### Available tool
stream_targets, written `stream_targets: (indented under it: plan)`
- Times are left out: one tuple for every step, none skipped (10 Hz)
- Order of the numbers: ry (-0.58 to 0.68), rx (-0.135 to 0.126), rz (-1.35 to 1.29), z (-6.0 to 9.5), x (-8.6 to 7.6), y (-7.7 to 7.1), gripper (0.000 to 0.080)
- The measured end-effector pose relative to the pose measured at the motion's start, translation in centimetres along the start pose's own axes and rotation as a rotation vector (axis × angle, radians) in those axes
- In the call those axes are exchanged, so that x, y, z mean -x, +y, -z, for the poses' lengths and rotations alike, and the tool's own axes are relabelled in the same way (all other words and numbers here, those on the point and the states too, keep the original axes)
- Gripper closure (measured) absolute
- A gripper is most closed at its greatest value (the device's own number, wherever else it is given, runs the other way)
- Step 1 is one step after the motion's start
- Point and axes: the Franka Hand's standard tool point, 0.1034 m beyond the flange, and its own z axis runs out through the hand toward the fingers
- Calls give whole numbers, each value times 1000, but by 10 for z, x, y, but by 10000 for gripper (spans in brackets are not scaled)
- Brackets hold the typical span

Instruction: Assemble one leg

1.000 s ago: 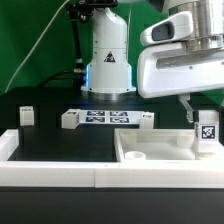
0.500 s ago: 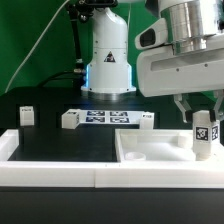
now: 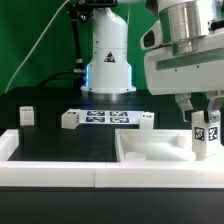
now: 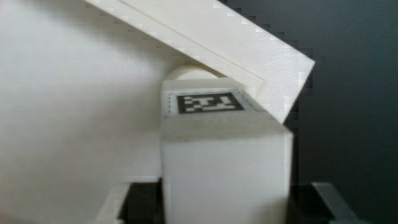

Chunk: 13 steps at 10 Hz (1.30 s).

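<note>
Exterior view: you see the gripper (image 3: 205, 120) hanging at the exterior view's right, its fingers pinched on the leg (image 3: 207, 142). The leg stands upright and its tag (image 3: 208, 130) faces the camera. It is held by its upper end; the lower end sits below the fingertips, in the corner of the panel (image 3: 150, 150) at the exterior view's right.

The panel lies flat on the black table (image 3: 60, 145), close behind the white rail (image 3: 50, 172) that runs along the front.

Farther back, the marker board (image 3: 108, 118) lies flat in front of the arm base (image 3: 108, 60). Three loose posts (image 3: 70, 119) stand on the table: one at each end of the marker board, and a third well apart toward the exterior view's left.

Wrist view: the leg (image 4: 222, 160) fills the middle, with its tag (image 4: 210, 103) sharp and readable. Dark fingers (image 4: 139, 205) show on both sides of it, pressed against its faces. The rounded tip of the leg meets the raised edge of the panel (image 4: 71, 110), right at the corner. Bare table (image 4: 347, 40) shows beyond that edge.
</note>
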Motion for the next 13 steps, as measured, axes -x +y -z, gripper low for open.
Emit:
stream_targets:
  plan:
    - [-1, 3, 55, 0, 1, 0, 499]
    - [-10, 10, 114, 0, 2, -1, 499]
    - [-19, 19, 175, 1, 4, -2, 258]
    - [-33, 30, 266, 1, 7, -3, 170]
    - [-45, 40, 347, 1, 11, -4, 170]
    - [-51, 52, 480, 2, 12, -5, 153]
    - [-58, 72, 610, 1, 15, -5, 153]
    - [-64, 94, 761, 1, 16, -5, 151]
    - [-70, 110, 869, 0, 16, -5, 151]
    - [-70, 132, 959, -2, 16, -3, 151]
    - [-72, 144, 1087, -4, 15, -1, 151]
    - [-77, 144, 1152, -4, 12, 0, 151]
    - [-60, 126, 1249, -4, 7, -1, 151]
